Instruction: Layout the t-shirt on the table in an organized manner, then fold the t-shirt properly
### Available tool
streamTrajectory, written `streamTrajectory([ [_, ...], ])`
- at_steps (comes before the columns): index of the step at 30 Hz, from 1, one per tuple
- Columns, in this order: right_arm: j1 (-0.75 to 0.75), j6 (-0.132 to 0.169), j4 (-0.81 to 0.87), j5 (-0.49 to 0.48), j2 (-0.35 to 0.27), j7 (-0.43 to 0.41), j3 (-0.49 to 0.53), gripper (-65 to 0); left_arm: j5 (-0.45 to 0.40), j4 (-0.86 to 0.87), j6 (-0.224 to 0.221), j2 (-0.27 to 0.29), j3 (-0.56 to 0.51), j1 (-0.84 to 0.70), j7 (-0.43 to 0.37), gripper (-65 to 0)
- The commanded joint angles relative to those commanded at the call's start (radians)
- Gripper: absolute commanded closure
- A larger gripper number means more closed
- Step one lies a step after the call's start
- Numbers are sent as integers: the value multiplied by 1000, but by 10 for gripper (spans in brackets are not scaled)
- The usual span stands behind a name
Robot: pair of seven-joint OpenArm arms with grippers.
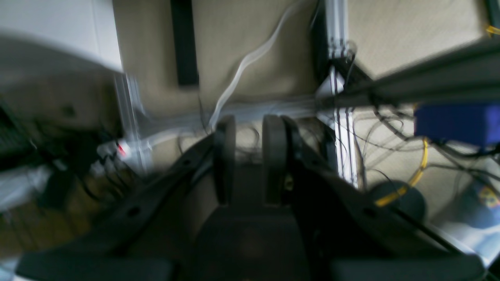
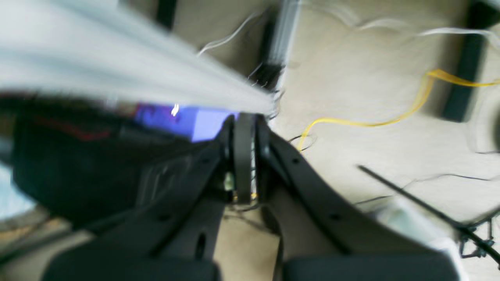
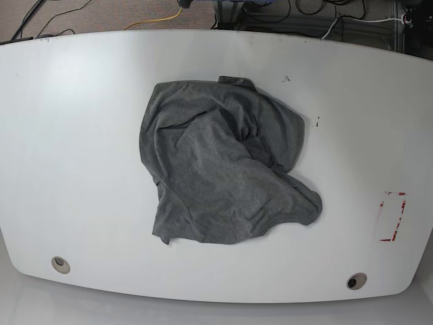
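lying crumpled mid-table (image 3: 81, 135), the t-shirt (image 3: 223, 169); left gripper (image 1: 249, 128) slightly parted, right gripper (image 2: 245, 128) closed, empty.

The base view looks steeply down from above the table (image 3: 67, 135), taking in nearly the whole top, with the t-shirt (image 3: 216, 169) near its middle. Each wrist view looks along its own gripper, left gripper (image 1: 249, 156) and right gripper (image 2: 245, 156), past the table edge (image 2: 117, 70) to the carpeted floor (image 1: 410, 31) beside the table. Both are blurred. A yellow cable (image 2: 371, 121) on that floor appears in all three views.
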State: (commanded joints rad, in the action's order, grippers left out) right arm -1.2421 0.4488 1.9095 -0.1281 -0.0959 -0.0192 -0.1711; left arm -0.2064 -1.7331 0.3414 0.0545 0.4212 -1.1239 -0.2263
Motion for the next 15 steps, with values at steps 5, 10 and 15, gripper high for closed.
streamTrajectory([
  [5,-29,0,91,-2,6,0,-6,-6,14,-117,0,0,5,-11,0,-110],
  [10,-12,-2,107,-2,9,0,-6,-6,129,-173,2,-5,40,-12,0,-110],
  [15,37,-2,107,-3,11,-3,-8,-6,216,-198,2,-52,54,17,0,-110],
])
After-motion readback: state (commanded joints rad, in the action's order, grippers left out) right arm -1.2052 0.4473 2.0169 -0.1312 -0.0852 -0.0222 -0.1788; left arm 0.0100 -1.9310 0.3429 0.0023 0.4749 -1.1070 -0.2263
